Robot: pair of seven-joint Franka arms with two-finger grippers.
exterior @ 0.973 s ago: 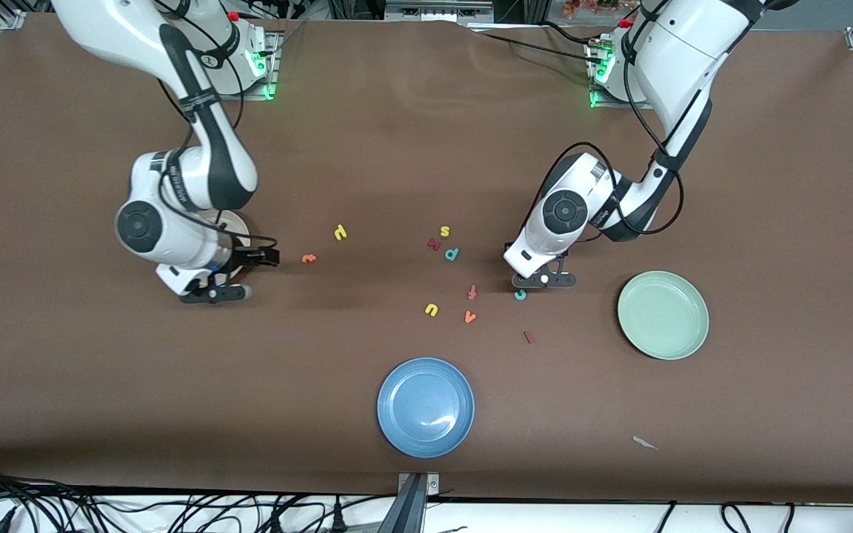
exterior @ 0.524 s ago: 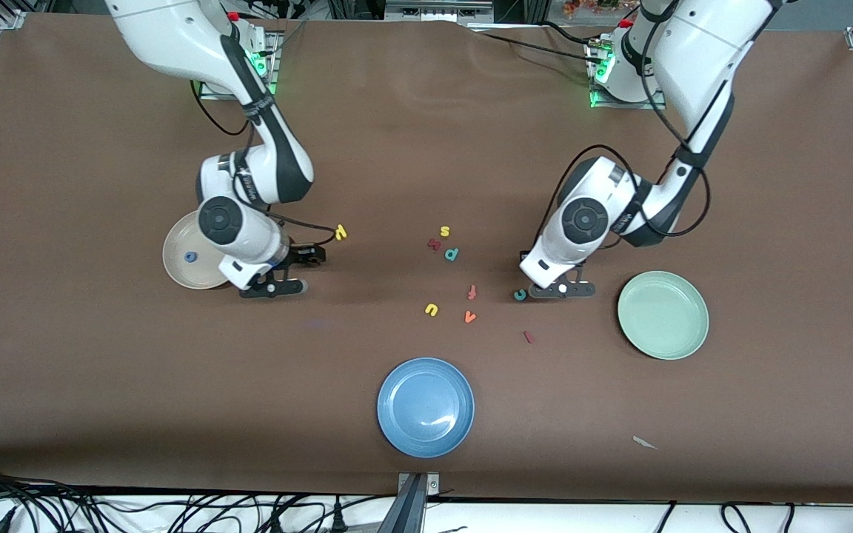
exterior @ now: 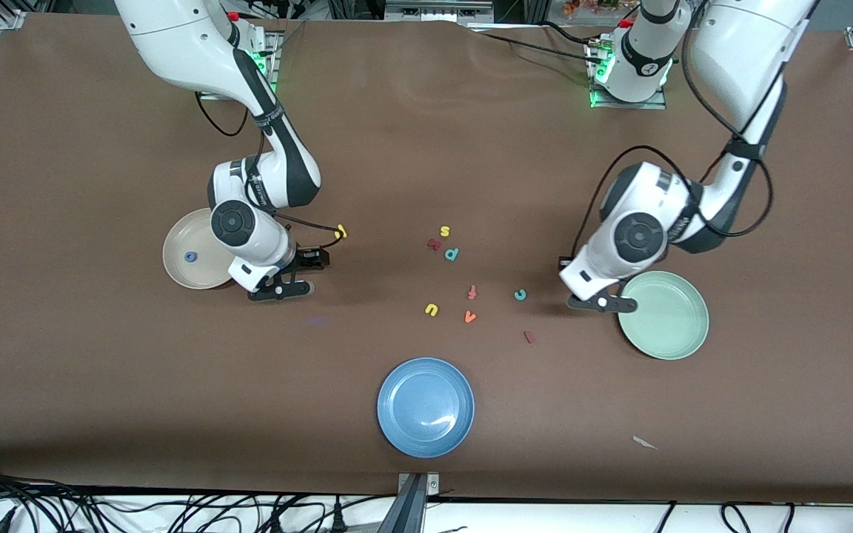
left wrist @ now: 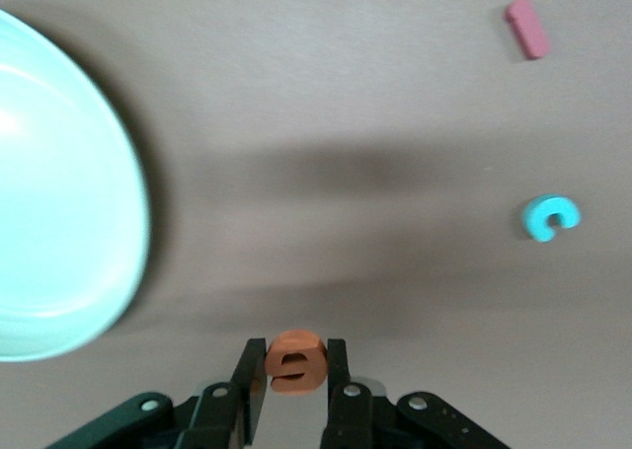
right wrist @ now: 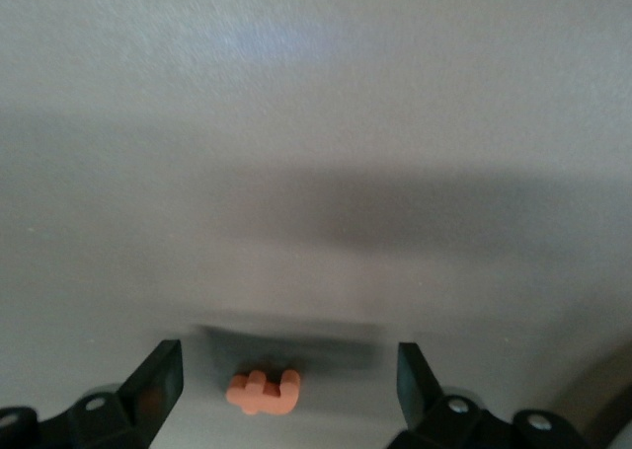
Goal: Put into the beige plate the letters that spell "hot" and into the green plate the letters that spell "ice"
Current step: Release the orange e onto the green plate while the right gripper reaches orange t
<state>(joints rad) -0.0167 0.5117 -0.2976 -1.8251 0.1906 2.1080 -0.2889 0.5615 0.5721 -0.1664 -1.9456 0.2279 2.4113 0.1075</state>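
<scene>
Left gripper [left wrist: 294,402] pinched the orange e [left wrist: 295,362], hanging just beside the green plate [exterior: 682,329] for the drop. Right gripper [right wrist: 286,385] stood wide with the t [right wrist: 263,391] on the table between its fingers, placed for a grasp.

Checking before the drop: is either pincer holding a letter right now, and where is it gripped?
The left pincer pinches the orange e by its two sides, near the green plate. The right pincer is open over the orange t, holding nothing.
</scene>
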